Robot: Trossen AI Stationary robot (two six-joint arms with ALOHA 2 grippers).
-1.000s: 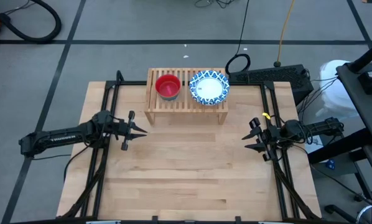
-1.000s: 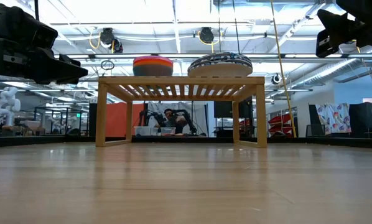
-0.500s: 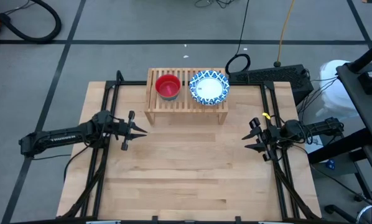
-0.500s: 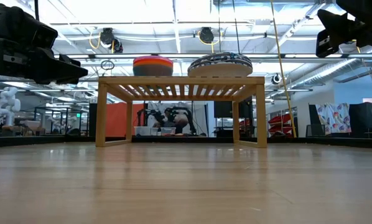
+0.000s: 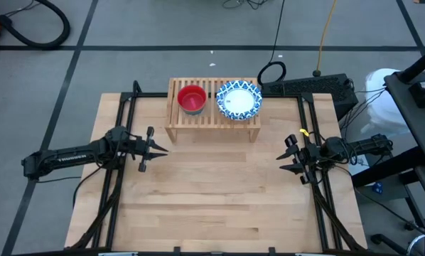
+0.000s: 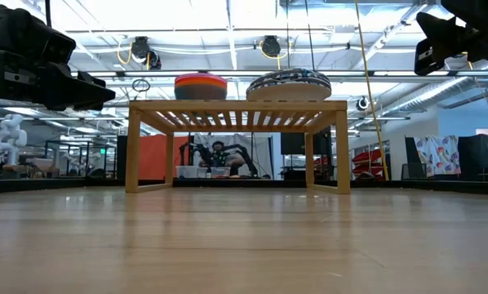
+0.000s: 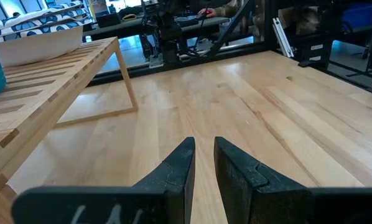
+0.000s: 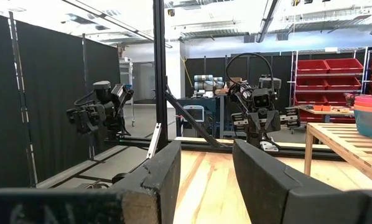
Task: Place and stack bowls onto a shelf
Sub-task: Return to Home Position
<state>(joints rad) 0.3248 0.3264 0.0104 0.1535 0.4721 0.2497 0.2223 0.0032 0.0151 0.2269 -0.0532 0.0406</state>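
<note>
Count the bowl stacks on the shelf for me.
2. The plain stack sits on the shelf's left half, the blue-rimmed stack on its right half. Bowls nested underneath are mostly hidden, so the bowl total is unclear.

The tabletop (image 5: 219,199) is pale planked wood, smooth with a faint satin sheen. The shelf (image 5: 212,122) is lighter slatted wood, matt. The blue-patterned bowl (image 5: 239,99) looks glazed and glossy, and the red bowl (image 5: 192,97) smooth and plastic-like. The left end effector (image 7: 203,142) and right end effector (image 8: 206,146) are dark, matt, seemingly plastic.
</note>
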